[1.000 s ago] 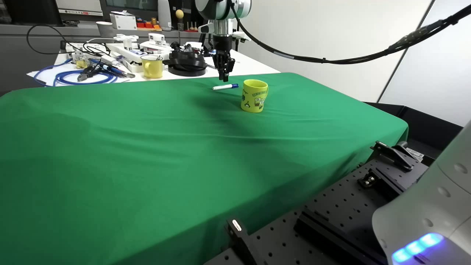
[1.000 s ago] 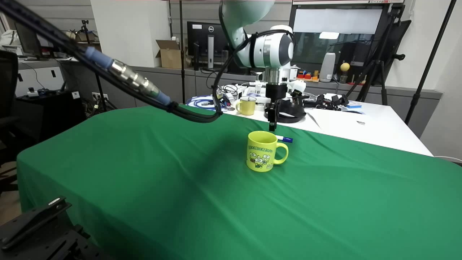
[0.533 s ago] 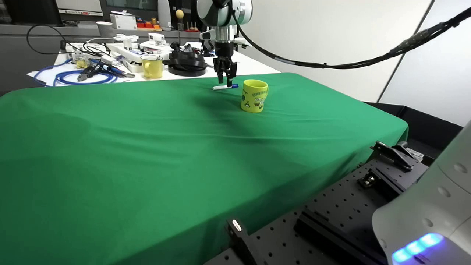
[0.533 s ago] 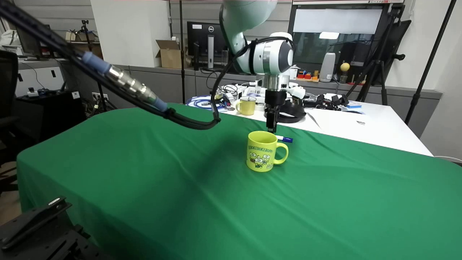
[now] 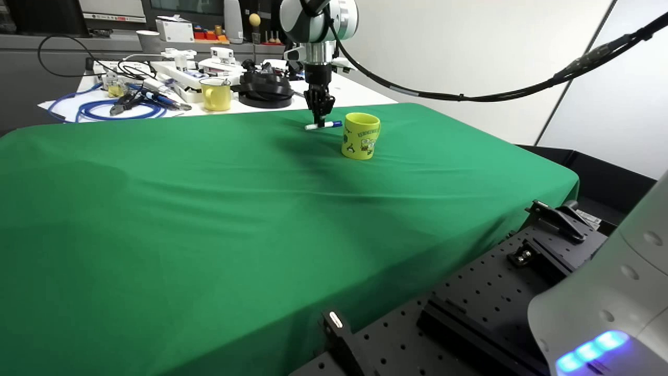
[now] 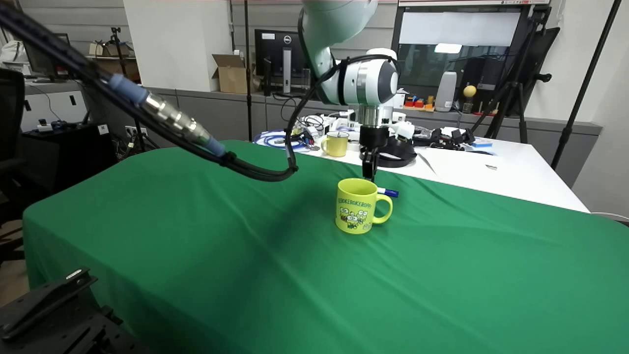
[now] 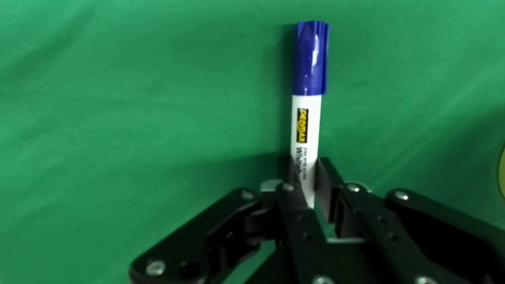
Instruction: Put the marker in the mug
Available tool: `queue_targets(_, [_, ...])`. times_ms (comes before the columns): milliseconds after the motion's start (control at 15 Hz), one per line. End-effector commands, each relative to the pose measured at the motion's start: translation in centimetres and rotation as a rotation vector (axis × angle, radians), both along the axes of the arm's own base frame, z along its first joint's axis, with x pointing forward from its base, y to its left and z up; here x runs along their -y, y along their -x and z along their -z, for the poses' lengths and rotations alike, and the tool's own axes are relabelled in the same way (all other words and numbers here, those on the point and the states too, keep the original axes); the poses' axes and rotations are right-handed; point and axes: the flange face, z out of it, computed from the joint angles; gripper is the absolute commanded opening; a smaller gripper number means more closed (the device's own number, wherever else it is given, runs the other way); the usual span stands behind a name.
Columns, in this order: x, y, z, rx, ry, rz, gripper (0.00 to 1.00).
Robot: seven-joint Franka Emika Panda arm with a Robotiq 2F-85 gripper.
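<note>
The marker is white with a blue cap [image 7: 311, 59] and lies about level near the far edge of the green cloth. It also shows in both exterior views [image 5: 335, 124] [image 6: 389, 192]; in the latter the mug partly hides it. My gripper [image 7: 305, 177] is shut on the marker's white body, one finger on each side, with the cap sticking out. The gripper points down at cloth level in both exterior views [image 5: 319, 121] [image 6: 369, 174]. The yellow-green mug [image 5: 360, 138] stands upright close beside the marker, with cartoon prints and a handle [image 6: 356, 206]. Only a sliver of it [image 7: 502, 173] shows in the wrist view.
A paler yellow cup [image 5: 216, 95] stands on the white table behind the cloth. Around it lie a blue cable coil [image 5: 120, 108], tools and a black round object [image 5: 265, 90]. The arm's thick black cable [image 6: 265, 173] hangs over the cloth.
My gripper has come down onto the marker, its fingers first spreading apart and then closing on it. The marker has shifted slightly toward the mug. The mug has not moved.
</note>
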Motion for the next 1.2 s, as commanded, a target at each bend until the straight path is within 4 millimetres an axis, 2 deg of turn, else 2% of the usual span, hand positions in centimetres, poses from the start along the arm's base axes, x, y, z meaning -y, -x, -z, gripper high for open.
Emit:
queue_targets(0, [0.3,0.4,-1.7,0.012,0.011,0.024,0.04])
queue_targets(200, [0.4,0.1,-2.9,0.021,0.005,0.035,0.04])
queue_targets(333, [0.6,-0.2,-4.6,0.027,-0.006,0.05,0.04])
queue_targets(533, [0.8,-0.4,-8.2,0.014,-0.088,0.071,0.04])
queue_targets(733, [0.7,0.3,-12.6,-0.012,-0.261,0.073,0.04])
queue_targets(933, [1.1,1.6,-16.7,-0.036,-0.43,0.054,0.04])
queue_targets(1133, [2.0,3.5,-19.7,-0.08,-0.606,0.045,0.04])
